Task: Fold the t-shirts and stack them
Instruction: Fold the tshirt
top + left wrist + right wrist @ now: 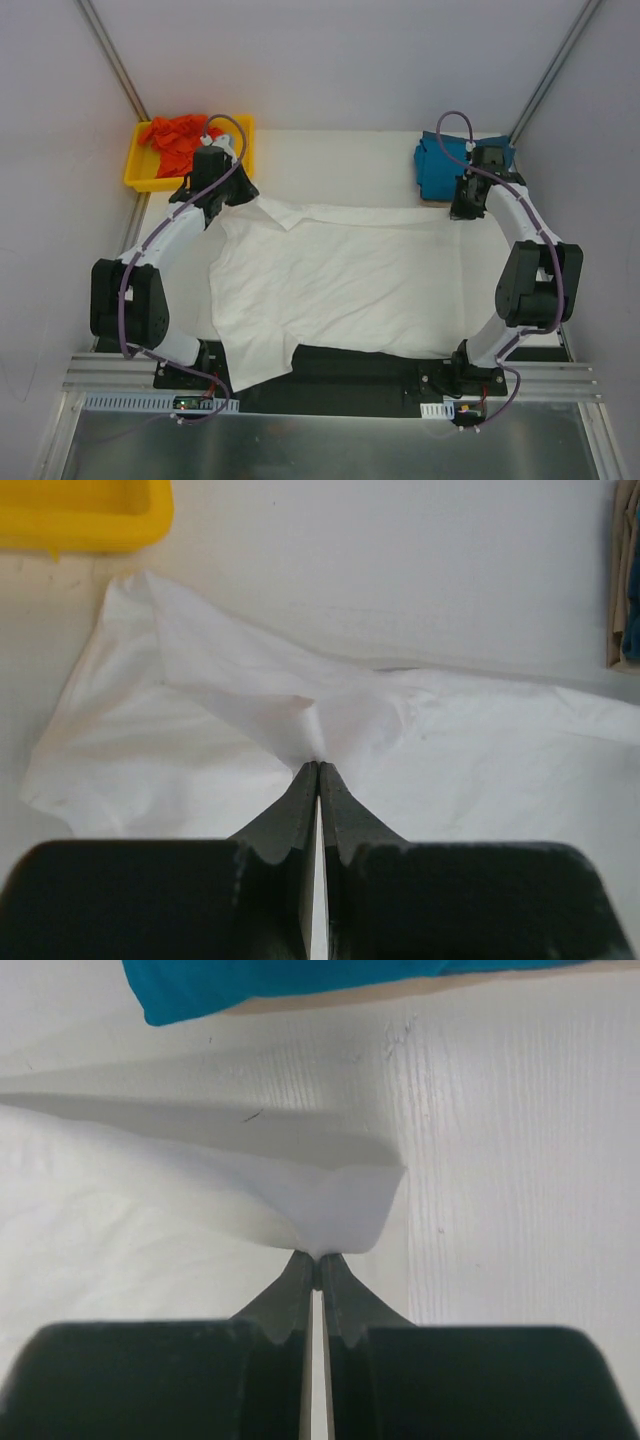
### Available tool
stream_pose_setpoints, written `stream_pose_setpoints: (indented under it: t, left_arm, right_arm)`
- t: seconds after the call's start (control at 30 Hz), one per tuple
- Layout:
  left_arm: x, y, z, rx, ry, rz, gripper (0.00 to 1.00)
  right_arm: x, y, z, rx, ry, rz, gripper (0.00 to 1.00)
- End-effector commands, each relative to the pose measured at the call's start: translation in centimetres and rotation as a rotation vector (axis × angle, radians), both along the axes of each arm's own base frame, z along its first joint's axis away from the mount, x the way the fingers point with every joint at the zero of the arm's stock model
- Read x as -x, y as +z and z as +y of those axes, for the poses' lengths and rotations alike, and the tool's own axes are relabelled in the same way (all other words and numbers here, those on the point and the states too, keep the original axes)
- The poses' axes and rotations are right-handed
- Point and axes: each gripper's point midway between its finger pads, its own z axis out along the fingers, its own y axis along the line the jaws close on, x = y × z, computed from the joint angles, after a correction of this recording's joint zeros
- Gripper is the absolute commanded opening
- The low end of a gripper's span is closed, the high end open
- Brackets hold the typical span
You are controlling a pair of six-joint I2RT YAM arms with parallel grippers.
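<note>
A white t-shirt [330, 285] lies spread across the middle of the table. My left gripper [222, 197] is shut on its far left part, where the cloth [250, 705] bunches up at the fingertips [318, 767]. At the far right corner my right gripper [466, 205] is shut on the shirt's edge [330, 1200], lifted in a small flap. A teal-blue t-shirt [440, 165] lies folded at the back right, just beyond the right gripper, and shows as teal-blue cloth [270, 985] in the right wrist view. An orange-red t-shirt [178, 140] sits crumpled in the tray.
The yellow tray [150, 180] stands at the back left corner, close behind the left gripper; its rim [80, 520] shows in the left wrist view. The shirt's near sleeve hangs over the black base plate [350, 375] between the arm bases.
</note>
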Motion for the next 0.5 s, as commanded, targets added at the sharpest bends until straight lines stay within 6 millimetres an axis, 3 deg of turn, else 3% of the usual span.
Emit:
stream_pose_setpoints:
  t: [0.0, 0.2, 0.47]
  left_arm:
    - [3.9, 0.8, 0.2, 0.053, 0.053, 0.019, 0.0]
    - [9.2, 0.6, 1.9, 0.067, 0.169, 0.053, 0.0]
    - [13.3, 0.8, 1.9, 0.135, 0.183, 0.077, 0.0]
  right_arm:
    - [1.1, 2.6, -1.1, 0.047, -0.06, -0.052, 0.01]
    - [2.4, 3.4, -1.1, 0.049, -0.065, -0.069, 0.01]
    - [2.5, 4.1, -1.6, 0.079, -0.07, -0.069, 0.01]
